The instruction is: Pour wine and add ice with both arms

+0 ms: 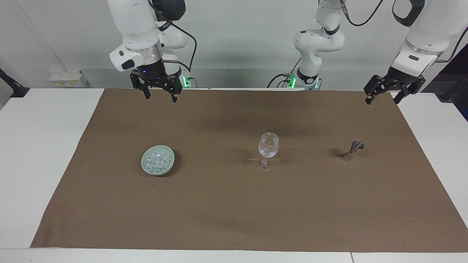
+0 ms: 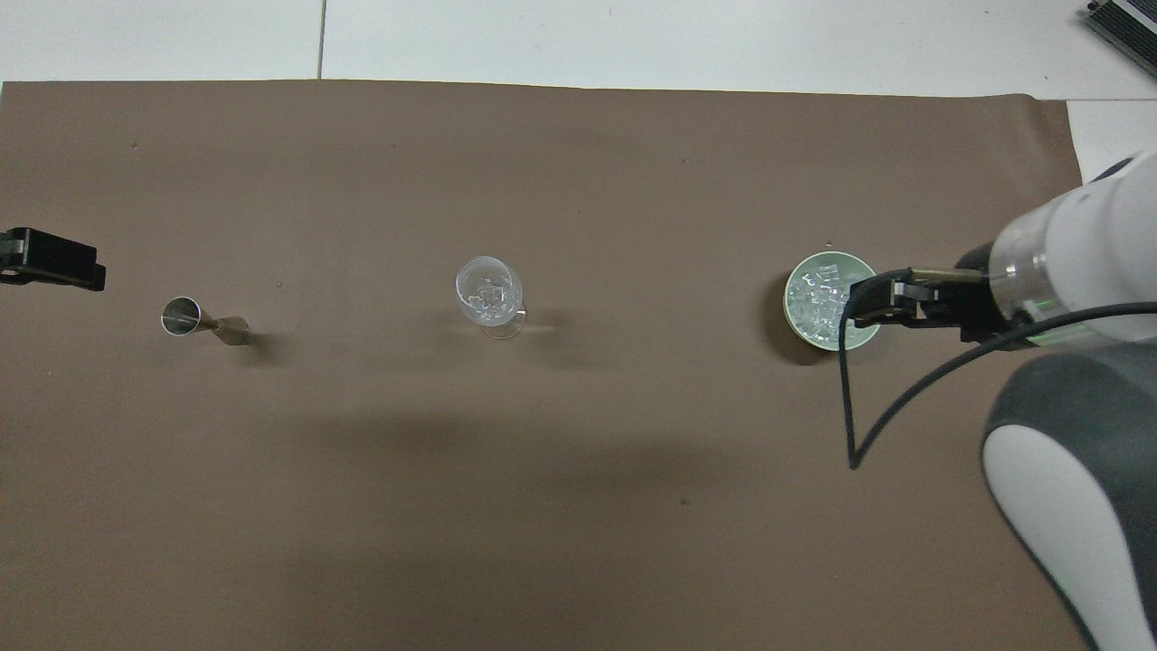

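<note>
The ice (image 1: 157,159) is a heap of small clear cubes in a pale green bowl (image 1: 169,150) toward the right arm's end of the brown mat; the overhead view shows the ice (image 2: 813,300) in the bowl (image 2: 859,268) too. A clear stemmed glass (image 1: 268,146) stands mid-mat, with glassy bits in its bowl (image 2: 489,291). My right gripper (image 1: 161,97) hangs open and empty over the mat's edge by the robots. Over the mat's corner at the other end, my left gripper (image 1: 382,101) waits open and empty. The wine is out of view.
A small metal jigger (image 1: 351,150) stands on the mat toward the left arm's end, beside the glass (image 2: 194,318). The brown mat (image 1: 234,212) covers most of the white table. A black cable (image 2: 850,398) loops from the right wrist.
</note>
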Robot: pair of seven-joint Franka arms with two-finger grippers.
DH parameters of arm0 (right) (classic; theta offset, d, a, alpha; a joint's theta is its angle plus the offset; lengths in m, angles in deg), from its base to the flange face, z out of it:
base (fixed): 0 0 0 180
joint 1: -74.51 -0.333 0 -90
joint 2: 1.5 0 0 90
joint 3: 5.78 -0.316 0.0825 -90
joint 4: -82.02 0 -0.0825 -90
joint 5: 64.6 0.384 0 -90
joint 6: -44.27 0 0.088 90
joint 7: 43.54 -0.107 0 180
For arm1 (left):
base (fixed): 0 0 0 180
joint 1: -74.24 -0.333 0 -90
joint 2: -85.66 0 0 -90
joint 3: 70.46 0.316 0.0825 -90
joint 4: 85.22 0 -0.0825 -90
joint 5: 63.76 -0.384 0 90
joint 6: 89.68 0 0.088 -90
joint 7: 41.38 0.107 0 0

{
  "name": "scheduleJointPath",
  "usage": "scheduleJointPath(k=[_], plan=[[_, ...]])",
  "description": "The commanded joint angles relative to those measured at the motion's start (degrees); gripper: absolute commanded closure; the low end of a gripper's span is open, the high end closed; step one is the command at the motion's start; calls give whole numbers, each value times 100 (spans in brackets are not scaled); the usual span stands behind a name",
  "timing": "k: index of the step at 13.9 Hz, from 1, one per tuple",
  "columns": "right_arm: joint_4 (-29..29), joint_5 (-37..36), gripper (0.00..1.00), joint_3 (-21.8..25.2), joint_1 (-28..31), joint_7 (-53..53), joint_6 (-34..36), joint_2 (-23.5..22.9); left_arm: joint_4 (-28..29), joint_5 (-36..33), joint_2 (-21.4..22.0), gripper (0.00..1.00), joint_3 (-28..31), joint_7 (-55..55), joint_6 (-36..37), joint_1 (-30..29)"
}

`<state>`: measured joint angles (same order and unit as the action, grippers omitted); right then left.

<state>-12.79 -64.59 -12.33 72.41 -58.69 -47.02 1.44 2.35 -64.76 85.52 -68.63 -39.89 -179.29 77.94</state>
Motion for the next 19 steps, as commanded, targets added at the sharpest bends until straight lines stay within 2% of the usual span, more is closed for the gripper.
scheduleJointPath(k=[1,3,9,19], plan=[[-458,-53,0,223,25,748,6,329,-100,-15,-39,0,-33,-157,31,17],[-522,-71,0,320,42,1170,-82,348,-100,143,-48,0,-33,-298,31,8],[260,-282,0,276,191,1225,137,-109,-100,144,-31,0,-33,-290,75,0],[182,-177,0,312,183,1216,85,-92,-109,135,13,0,-16,-290,119,-9]])
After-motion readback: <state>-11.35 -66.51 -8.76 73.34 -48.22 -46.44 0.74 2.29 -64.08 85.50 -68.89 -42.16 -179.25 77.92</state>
